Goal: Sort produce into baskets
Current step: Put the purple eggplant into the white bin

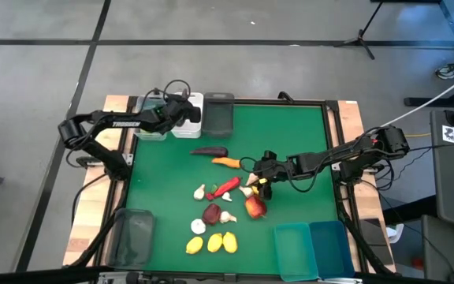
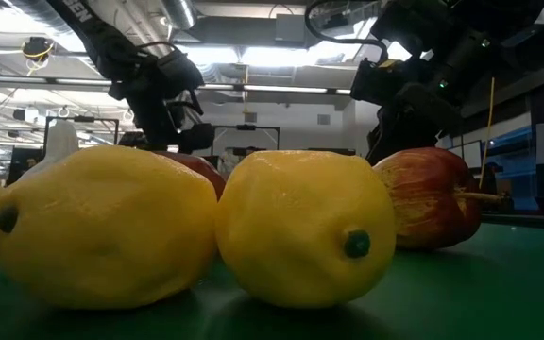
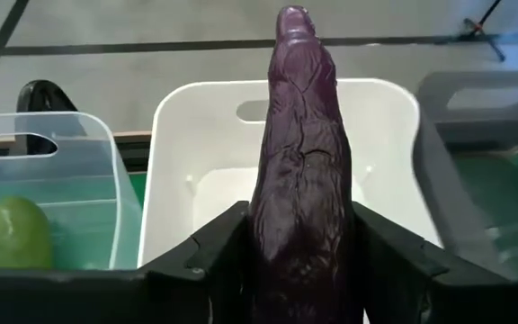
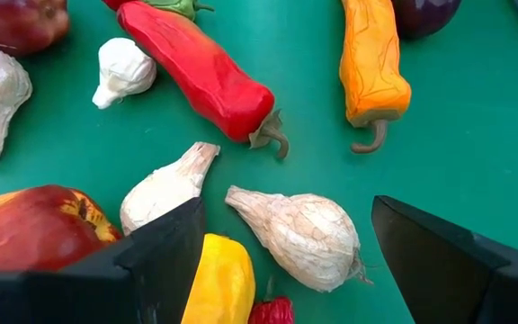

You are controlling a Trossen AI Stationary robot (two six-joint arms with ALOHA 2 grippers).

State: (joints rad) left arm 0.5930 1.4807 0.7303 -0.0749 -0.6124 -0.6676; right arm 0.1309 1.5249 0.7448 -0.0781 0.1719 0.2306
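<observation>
My left gripper hangs over the white basket at the table's far left and is shut on a purple eggplant. The clear basket beside it holds a green piece. A dark grey basket stands on the other side. My right gripper stands open low over the produce at mid-table, its fingers on either side of a white garlic bulb and a yellow piece, touching neither. A red chili, an orange pepper and a second eggplant lie on the green mat. My left gripper pinches the eggplant's thick part between its two fingers, one on each side. The fingers slant down toward the table's far edge, and the eggplant lies along them. Its narrow end sticks out past the fingertips, clear above the white basket.
Three yellow lemons lie near the front edge, with a red apple, a dark red fruit and more garlic close by. Two teal baskets stand at the front right, and a dark translucent basket stands at the front left.
</observation>
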